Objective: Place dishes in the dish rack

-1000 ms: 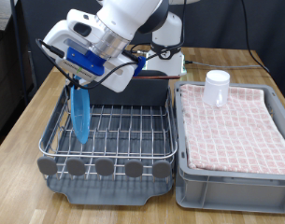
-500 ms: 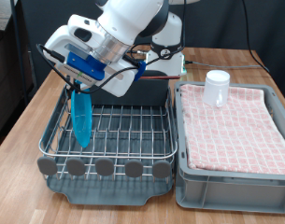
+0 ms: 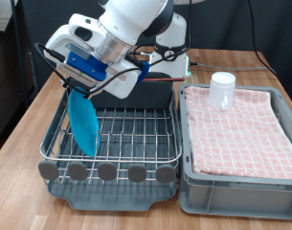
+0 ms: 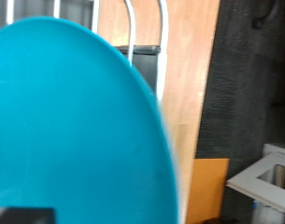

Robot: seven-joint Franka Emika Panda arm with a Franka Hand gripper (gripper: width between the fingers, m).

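Exterior view: gripper [image 3: 80,88] is hanging over the dish rack's [image 3: 112,137] side toward the exterior view's left, part open at the top edge of the blue plate [image 3: 85,127]. Plate is standing on edge among the rack wires, tilting slightly. Wrist view: plate [image 4: 77,126] is filling most of the picture; rack wires showing behind it. White cup [image 3: 222,91] is sitting on the pink checkered cloth [image 3: 241,129] in the grey bin [image 3: 236,190], on the table [image 3: 31,125], well apart from the gripper.
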